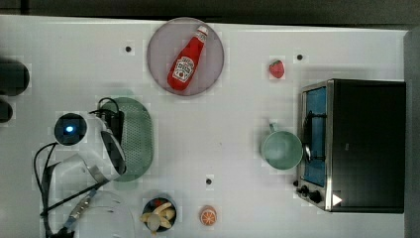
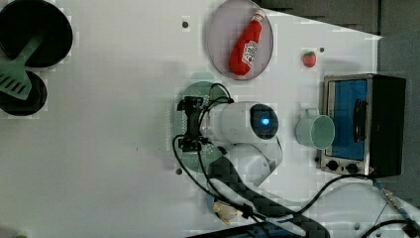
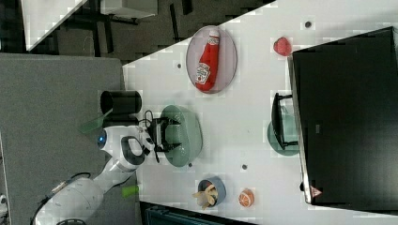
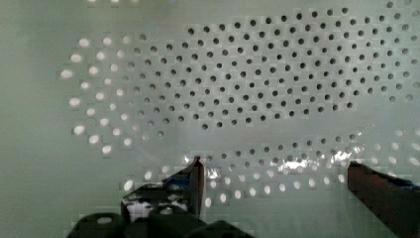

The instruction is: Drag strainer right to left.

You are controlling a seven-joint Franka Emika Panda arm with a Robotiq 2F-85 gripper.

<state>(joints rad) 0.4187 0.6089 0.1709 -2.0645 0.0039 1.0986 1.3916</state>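
- White surface (image 1: 228,129) is mostly bare; the strainer (image 1: 138,136) lies toward the top view's left, flat, partly under the arm
- Judging by where it lies, the drag itself looks under way: strainer sits between the grey plate (image 1: 158,54) and the fruit bowl (image 1: 159,214), with free surface further to the top view's left
- Pincer (image 4: 275,173) is spread wide, holding nothing, hanging low inside the strainer's perforated middle; wrist view has both fingers close over the holes, whether they touch the plastic I can't tell
- What's left, as I read it: keep pulling sideways
- Toaster oven (image 1: 361,144) at the top view's right, well apart, no issue
- Grey plate carries a ketchup bottle (image 1: 187,58); near the strainer's upper end, could get nudged if the drag skews
- Mint cup (image 1: 281,148) just beside the oven, well clear
- Dark pans and a green spatula (image 2: 17,74) at the left view's left edge are the likeliest obstacle if the drag runs far
- Fruit bowl near the strainer's lower end
- Orange slice (image 1: 208,215) and strawberry (image 1: 277,69) are well apart from the path
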